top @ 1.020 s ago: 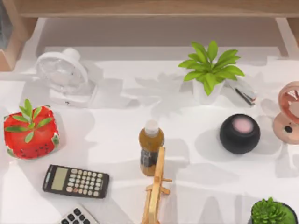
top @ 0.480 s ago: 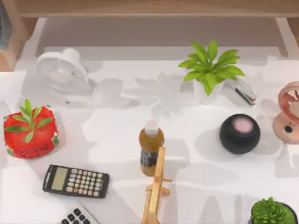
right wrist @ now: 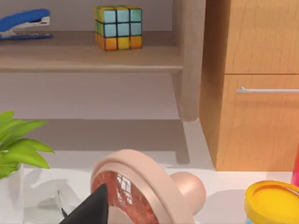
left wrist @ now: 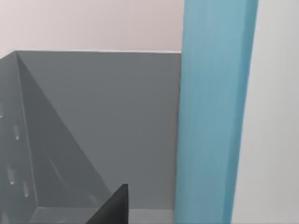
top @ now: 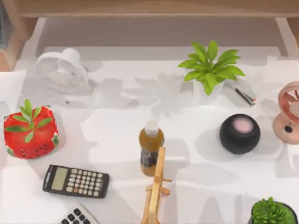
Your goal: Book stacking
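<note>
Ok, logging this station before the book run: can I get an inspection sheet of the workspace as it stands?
Surface: white table, dappled with shadows.
Job's things: a blue upright slab, perhaps a book, beside a grey bin in the left wrist view; no books on the table in the top view.
Clutter: white fan, strawberry pot, calculator, bottle, wooden stand, black speaker, plant, pink fan.
Grippers: cannot tell their state.
Cables: nothing seen.
Surroundings: shelf with cube and stapler; wooden cabinet.
</note>
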Robot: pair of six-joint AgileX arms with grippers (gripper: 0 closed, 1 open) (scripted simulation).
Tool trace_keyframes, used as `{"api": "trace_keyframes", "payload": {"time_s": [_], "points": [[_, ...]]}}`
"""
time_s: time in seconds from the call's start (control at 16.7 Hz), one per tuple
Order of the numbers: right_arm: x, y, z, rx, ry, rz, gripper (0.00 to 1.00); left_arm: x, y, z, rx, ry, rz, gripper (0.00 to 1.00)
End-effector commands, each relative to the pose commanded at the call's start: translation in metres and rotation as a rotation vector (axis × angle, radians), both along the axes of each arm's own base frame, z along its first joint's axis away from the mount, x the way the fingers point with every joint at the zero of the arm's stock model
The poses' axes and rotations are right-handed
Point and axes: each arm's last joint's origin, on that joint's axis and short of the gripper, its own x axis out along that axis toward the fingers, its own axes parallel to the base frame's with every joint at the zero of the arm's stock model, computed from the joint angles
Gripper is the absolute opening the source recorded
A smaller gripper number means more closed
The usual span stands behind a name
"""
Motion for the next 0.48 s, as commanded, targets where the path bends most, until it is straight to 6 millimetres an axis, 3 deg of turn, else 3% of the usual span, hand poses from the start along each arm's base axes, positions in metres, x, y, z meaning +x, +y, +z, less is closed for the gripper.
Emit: {"api": "trace_keyframes", "payload": {"time_s": [0.48], "points": [[0.0, 0.0, 0.0, 0.0, 0.0, 0.0, 1.0, 0.0, 0.0, 0.0, 0.0, 0.0, 0.0, 0.1]]}}
